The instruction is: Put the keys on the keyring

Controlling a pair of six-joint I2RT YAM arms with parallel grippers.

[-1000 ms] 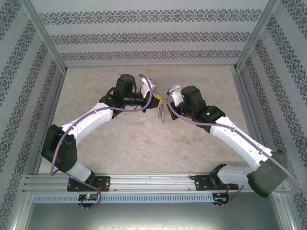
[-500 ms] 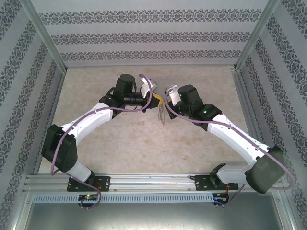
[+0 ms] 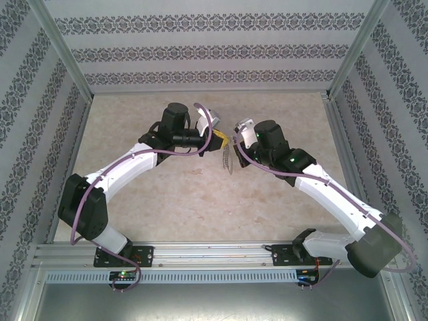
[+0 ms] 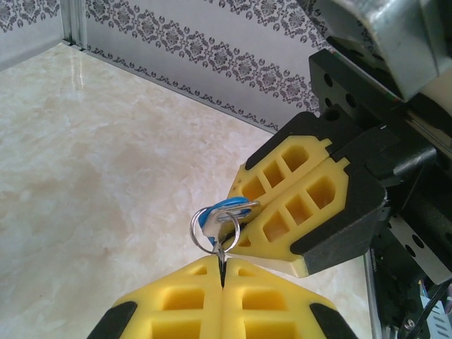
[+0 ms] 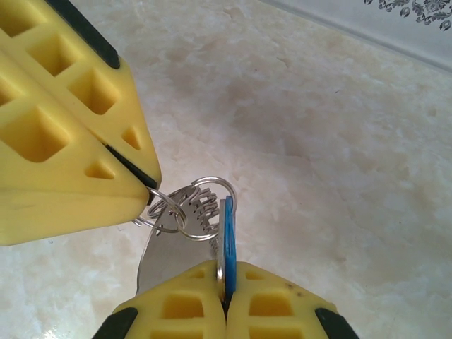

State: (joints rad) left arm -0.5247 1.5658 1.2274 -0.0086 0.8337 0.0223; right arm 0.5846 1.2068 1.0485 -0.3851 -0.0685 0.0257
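Note:
My left gripper (image 4: 222, 265) is shut on the keyring, pinching a thin bit of its metal at the fingertips. A small round silver ring (image 4: 215, 229) of the keyring stands just above them. My right gripper (image 5: 226, 272) is shut on the keys, one silver key with a blue head (image 5: 227, 236) held edge-up. The keyring (image 5: 161, 254) hangs from my left gripper (image 5: 152, 185), with a flat grey side, a wiry toothed edge and small rings. One ring (image 5: 214, 185) lies against the key head; whether it is threaded through, I cannot tell. Both grippers (image 3: 219, 140) (image 3: 236, 137) meet above mid-table, the keyring (image 3: 228, 158) dangling between.
The beige marble-patterned tabletop (image 3: 200, 200) lies below both arms. Patterned walls (image 3: 200, 53) with metal posts close in the back and both sides. A metal rail (image 3: 214, 251) at the near edge carries the arm bases.
The right arm shifted slightly left, then back right, with the key still gripped. The hanging keyring swung a little. The left arm has stayed put.

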